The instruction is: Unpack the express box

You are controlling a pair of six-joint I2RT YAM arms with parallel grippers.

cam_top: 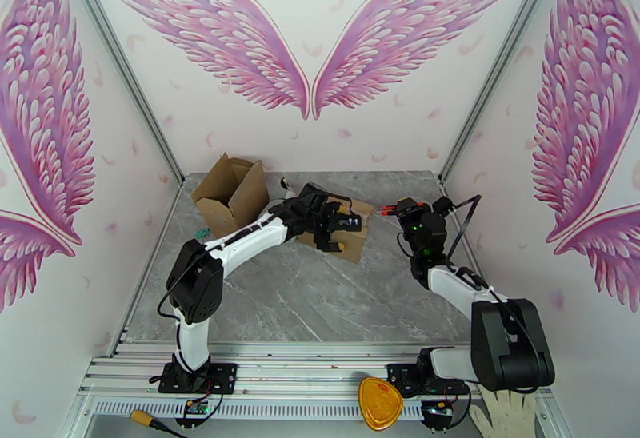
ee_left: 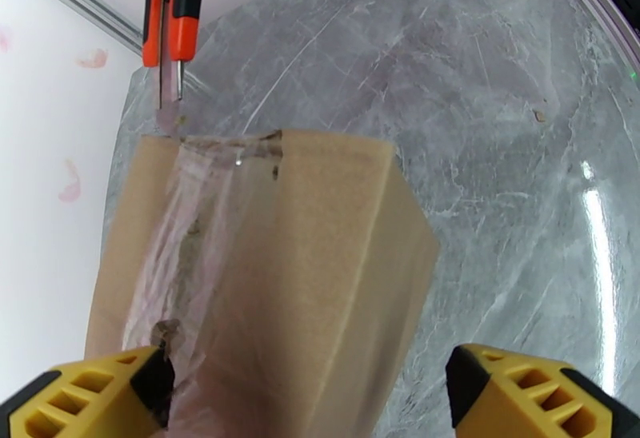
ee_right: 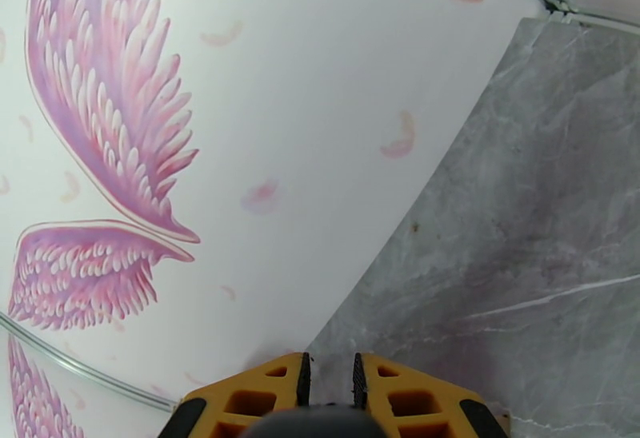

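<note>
Left wrist view: brown, tape-sealed cardboard express box (ee_left: pixel 320 272) lies on the grey marble counter (ee_left: pixel 496 112), straddled by the wide-open left gripper (ee_left: pixel 308 368), long axis 6 to 12 o'clock, one finger (ee_left: pixel 88 392) touching its side. Right gripper (ee_right: pixel 328 384), pinched narrow on an orange-handled cutting tool (ee_left: pixel 172 32), sits at 11 o'clock, tool tips at the box's far tape seam, so the slit looks next. Near end cut off, contents hidden.

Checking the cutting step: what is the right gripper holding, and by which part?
An orange-handled tool, clamped at its handle end by the right gripper; its metal tips point at the taped box.
</note>
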